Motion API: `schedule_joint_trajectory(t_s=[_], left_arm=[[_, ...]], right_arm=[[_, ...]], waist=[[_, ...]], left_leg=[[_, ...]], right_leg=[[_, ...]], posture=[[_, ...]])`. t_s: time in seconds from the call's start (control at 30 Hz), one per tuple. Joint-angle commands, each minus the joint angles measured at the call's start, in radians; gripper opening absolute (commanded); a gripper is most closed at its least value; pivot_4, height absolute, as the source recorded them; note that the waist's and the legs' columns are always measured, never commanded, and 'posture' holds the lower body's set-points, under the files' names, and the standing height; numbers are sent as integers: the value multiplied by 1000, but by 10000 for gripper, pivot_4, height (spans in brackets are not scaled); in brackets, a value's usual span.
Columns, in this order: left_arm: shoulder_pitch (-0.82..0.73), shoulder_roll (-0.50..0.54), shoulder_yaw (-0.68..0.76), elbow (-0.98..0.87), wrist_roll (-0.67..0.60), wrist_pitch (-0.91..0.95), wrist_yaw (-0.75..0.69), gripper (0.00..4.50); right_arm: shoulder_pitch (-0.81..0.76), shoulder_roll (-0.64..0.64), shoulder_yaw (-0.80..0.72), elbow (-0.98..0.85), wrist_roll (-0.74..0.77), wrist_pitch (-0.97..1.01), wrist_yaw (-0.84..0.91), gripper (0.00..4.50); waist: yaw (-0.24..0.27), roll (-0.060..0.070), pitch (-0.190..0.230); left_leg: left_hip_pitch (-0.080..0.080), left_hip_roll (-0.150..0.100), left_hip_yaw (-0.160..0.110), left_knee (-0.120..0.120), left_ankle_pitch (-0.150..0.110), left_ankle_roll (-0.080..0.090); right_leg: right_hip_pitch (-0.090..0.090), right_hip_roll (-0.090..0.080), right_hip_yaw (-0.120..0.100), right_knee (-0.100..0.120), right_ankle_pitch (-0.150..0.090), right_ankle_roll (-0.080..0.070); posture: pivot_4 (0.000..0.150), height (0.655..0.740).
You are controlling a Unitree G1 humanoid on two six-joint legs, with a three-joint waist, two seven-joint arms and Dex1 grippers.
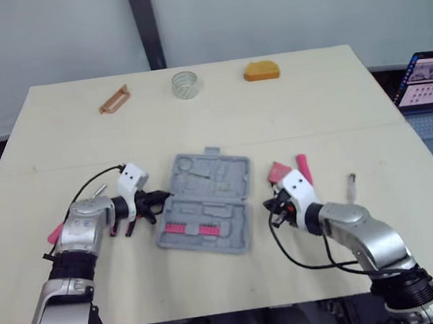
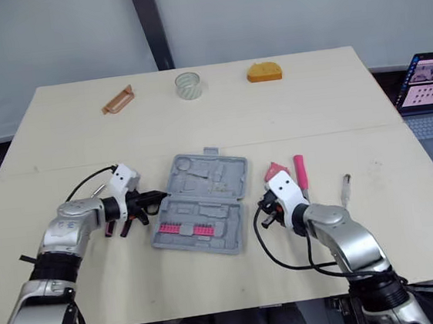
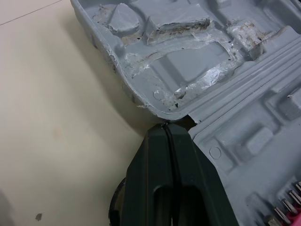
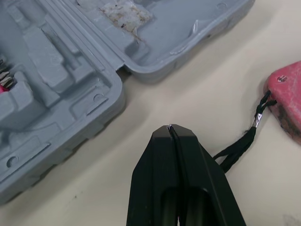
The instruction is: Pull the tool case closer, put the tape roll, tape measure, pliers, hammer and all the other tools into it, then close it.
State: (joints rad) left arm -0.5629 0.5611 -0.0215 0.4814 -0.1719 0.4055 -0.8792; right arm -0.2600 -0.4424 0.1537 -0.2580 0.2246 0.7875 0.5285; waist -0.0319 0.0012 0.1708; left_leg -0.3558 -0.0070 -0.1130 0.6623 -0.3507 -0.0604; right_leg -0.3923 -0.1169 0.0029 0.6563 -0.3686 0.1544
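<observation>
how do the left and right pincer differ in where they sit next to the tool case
The left pincer has its tips against the tool case edge at the hinge notch; the right pincer sits short of the case, with bare table between. The right pincer has the black cord of a pink tool beside it; the left pincer has none. Both are shut and empty.

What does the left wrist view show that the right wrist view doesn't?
Left wrist: the left pincer, shut, tips at the notch between the two halves of the tool case. Right wrist: the right pincer, shut, over the table apart from the case, plus a red tool with a black strap. Both: the open grey case's moulded recesses.
</observation>
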Motion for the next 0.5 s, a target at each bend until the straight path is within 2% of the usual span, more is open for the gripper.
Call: schedule_joint_trajectory(t_s=[0.03, 0.5], left_arm=[[-1, -3, -4, -38, -6, 1, -18, 0], [73, -5, 1, -179, -32, 80, -30, 0]], right_arm=[[-26, 19, 15, -1, -2, -15, -1, 495], [-65, 38, 80, 66, -18, -47, 35, 495]], waist=[[0, 0, 0], [0, 0, 0]], left_leg=[[0, 0, 0, 0, 0, 0], [0, 0, 0, 0, 0, 0]], right_leg=[[0, 0, 0, 0, 0, 0], [0, 0, 0, 0, 0, 0]], posture=[[1500, 7400], [1500, 7400]])
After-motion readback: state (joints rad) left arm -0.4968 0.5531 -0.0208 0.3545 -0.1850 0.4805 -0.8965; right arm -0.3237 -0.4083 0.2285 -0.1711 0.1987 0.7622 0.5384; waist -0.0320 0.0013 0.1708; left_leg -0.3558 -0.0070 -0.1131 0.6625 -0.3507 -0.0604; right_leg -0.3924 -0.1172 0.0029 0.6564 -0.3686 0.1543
